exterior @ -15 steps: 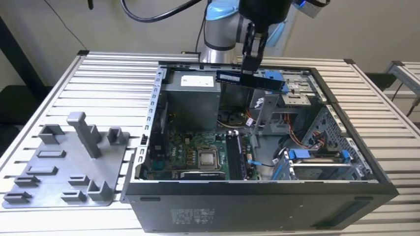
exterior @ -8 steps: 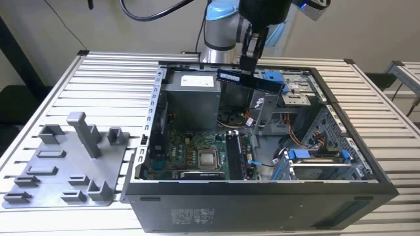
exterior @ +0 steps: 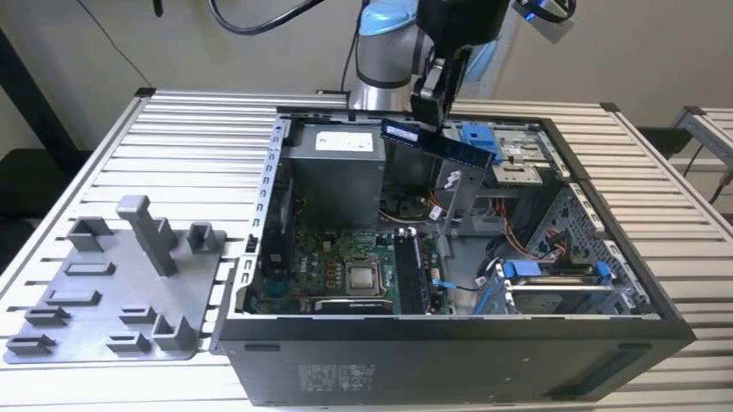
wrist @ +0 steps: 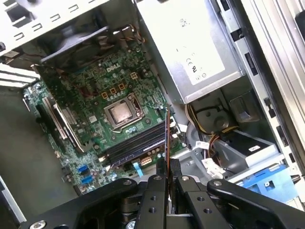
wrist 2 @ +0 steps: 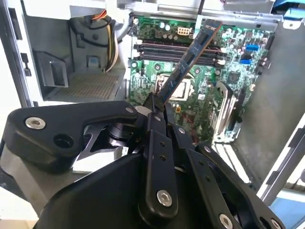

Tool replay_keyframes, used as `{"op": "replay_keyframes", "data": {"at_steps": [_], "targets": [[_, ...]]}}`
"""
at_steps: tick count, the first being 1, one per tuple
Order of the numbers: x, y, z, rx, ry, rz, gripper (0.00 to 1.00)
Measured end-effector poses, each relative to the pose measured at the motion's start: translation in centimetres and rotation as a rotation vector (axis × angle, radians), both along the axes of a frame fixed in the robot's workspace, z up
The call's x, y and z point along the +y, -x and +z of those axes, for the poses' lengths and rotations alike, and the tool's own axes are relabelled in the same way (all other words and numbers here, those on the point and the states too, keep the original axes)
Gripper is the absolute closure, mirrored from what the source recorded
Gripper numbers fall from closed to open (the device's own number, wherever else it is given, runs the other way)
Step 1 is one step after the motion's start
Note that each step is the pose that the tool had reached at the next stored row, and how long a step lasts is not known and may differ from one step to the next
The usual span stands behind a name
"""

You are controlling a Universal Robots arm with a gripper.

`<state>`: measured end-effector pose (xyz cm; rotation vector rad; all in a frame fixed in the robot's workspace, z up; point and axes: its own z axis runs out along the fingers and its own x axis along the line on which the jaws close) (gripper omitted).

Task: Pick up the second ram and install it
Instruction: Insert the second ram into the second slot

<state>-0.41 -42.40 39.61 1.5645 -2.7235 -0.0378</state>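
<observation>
My pincer [wrist 2: 156,104] is clamped near the middle of the memory stick [wrist 2: 191,56], so the pick-up is done. The stick hangs tilted in the air over the open computer case [exterior: 458,352], well above the green board [wrist: 90,90] and its long black sockets [wrist: 136,141]. Seating it is not yet done.

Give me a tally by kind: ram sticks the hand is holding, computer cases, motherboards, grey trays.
held ram stick: 1
computer case: 1
motherboard: 1
grey tray: 1
Total: 4
</observation>
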Motion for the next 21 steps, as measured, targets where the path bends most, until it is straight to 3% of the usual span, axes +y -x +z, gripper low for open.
{"op": "replay_keyframes", "data": {"at_steps": [21], "targets": [[0.00,0.00,-0.43,0.0000,0.0000,-0.379,0.86]]}}
